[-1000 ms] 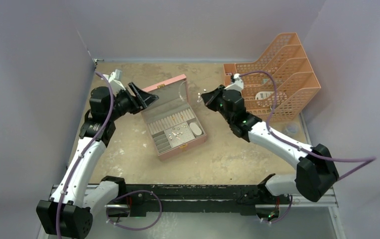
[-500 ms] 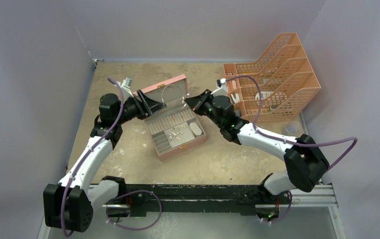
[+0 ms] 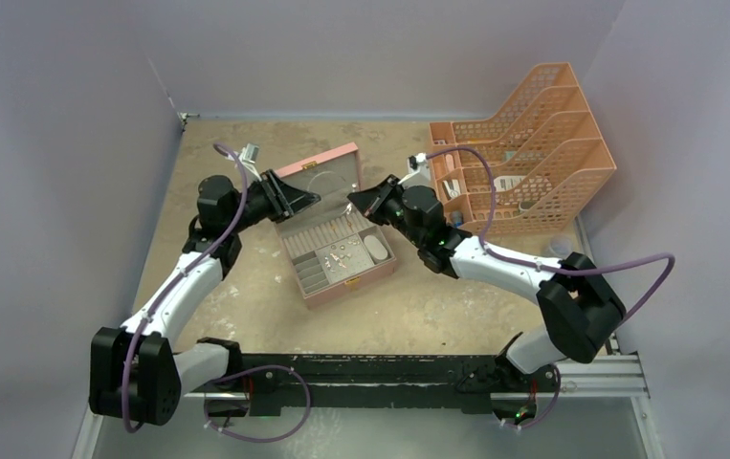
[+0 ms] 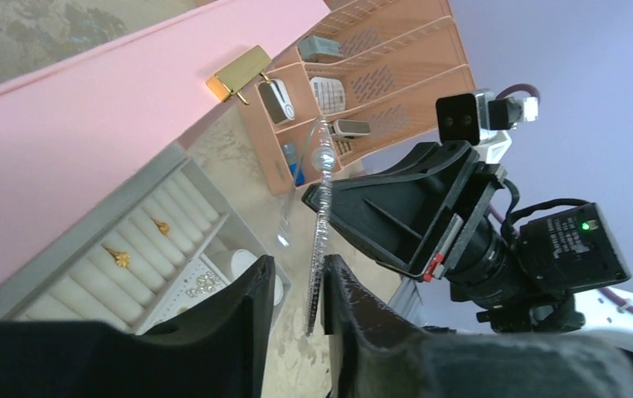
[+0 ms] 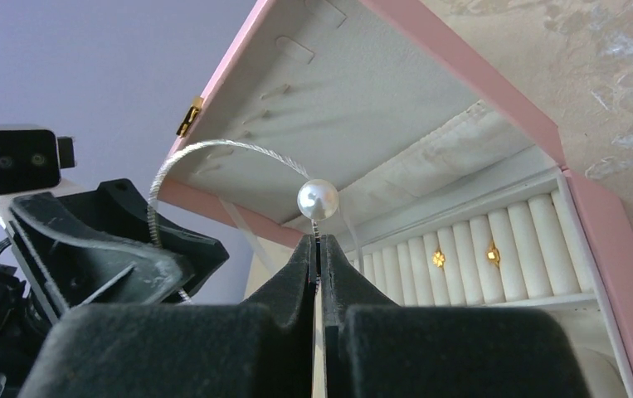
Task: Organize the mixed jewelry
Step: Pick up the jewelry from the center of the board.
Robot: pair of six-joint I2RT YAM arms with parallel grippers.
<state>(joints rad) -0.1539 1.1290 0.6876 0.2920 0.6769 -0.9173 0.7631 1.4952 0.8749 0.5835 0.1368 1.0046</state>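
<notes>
Wire hoop [image 5: 213, 146] not yet stowed: right claw [image 5: 318, 245] pinches it over the partly filled box [image 5: 462, 62], left claw's [image 4: 300, 272] hold unclear.

Open lid [image 5: 362, 91] and wire hoop [image 5: 213, 145] crowd the space above the box [image 5: 603, 249].

Both arms reach inward with elbows out, and their wrists face each other, tips close together. The left arm [image 3: 177, 292] angles up and to the right. The left gripper [image 4: 299, 274] shows a narrow gap between its fingers, with the wire hoop [image 5: 213, 148] running through that gap. The right arm [image 3: 509, 270] stretches across to the left. The right gripper [image 5: 318, 246] has its fingers pressed tight together, pinching the hoop's end.
</notes>
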